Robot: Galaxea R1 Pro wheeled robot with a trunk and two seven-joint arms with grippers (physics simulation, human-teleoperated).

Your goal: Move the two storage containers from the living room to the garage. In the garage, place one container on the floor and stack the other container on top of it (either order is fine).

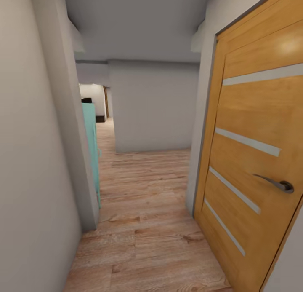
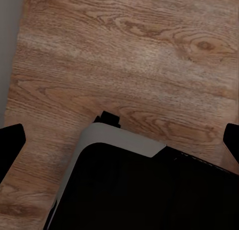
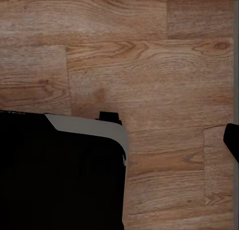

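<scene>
The two storage containers are out of view, and so are the living room and the garage. I am in a narrow hallway with a light wood-plank floor (image 1: 147,224). My left gripper (image 2: 119,140) hangs open over the planks; its black fingertips (image 2: 11,140) sit at opposite edges of the left wrist view with nothing between them. My right gripper (image 3: 119,145) also points down at the floor. One of its fingertips (image 3: 232,140) shows at the far edge, spread wide, and it holds nothing.
A closed wooden door (image 1: 252,157) with pale stripes and a metal handle (image 1: 282,184) lines the right side. A grey wall (image 1: 33,157) stands close on the left, with a teal object (image 1: 91,144) past its corner. Another wall (image 1: 153,106) blocks straight ahead; the passage continues left of it. My black-and-white base (image 2: 139,190) shows below the grippers.
</scene>
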